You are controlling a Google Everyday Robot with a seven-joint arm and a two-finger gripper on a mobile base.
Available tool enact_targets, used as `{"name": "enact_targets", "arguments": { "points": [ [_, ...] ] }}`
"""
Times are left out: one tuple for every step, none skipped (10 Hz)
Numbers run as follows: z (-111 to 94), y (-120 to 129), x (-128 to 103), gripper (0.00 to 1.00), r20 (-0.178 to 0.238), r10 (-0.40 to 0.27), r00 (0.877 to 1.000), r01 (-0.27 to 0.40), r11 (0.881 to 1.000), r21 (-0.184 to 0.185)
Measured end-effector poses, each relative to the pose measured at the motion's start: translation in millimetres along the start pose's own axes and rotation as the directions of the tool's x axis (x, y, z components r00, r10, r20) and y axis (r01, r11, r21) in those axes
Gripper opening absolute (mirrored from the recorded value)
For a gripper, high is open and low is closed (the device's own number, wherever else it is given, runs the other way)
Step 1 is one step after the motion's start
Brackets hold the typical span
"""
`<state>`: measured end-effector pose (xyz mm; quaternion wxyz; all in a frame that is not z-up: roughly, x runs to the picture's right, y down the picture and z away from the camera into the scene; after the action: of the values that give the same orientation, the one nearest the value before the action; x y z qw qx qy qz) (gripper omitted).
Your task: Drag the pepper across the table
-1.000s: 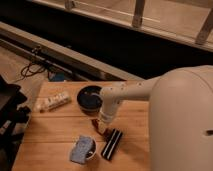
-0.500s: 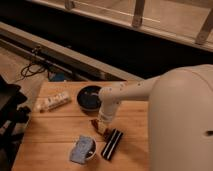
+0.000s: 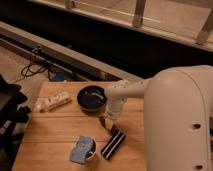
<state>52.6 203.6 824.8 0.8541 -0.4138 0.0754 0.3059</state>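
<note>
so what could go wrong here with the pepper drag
The gripper is down at the pepper, hemmed in. The pan sits just behind it and the striped block just in front, so a drag either way may shove one of them. The slim pepper could also roll out from under the fingers.

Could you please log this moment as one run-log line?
gripper: down on table, just below pan | pepper: at fingertips | striped block: nearby

One high view looks down over the arm point(image 3: 150, 90) onto the table point(image 3: 55, 132), gripper point(image 3: 107, 121) mid-frame.
</note>
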Motion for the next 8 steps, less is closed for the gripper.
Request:
{"name": "enact_targets", "arguments": {
  "points": [
    [-1.3, -6.7, 5.8, 0.00, 0.002, 0.027, 1.000, -0.027, 1.000, 0.004],
    [-2.2, -12.5, 8.9, 0.00, 0.015, 0.056, 0.998, -0.056, 0.998, 0.010],
    [-5.5, -20.7, 20.3, 0.00, 0.020, 0.091, 0.996, -0.091, 0.996, 0.016],
    [-10.6, -30.7, 33.4, 0.00, 0.034, 0.142, 0.989, -0.143, 0.989, 0.021],
    [-14.8, -38.2, 42.5, 0.00, 0.046, 0.190, 0.981, -0.192, 0.981, 0.024],
    [-18.2, -43.6, 48.2, 0.00, 0.055, 0.231, 0.971, -0.232, 0.972, 0.023],
    [-18.7, -44.1, 50.3, 0.00, 0.054, 0.230, 0.972, -0.232, 0.973, 0.020],
    [-22.4, -41.8, 49.7, 0.00, 0.061, 0.204, 0.977, -0.205, 0.979, 0.018]
  ]
}}
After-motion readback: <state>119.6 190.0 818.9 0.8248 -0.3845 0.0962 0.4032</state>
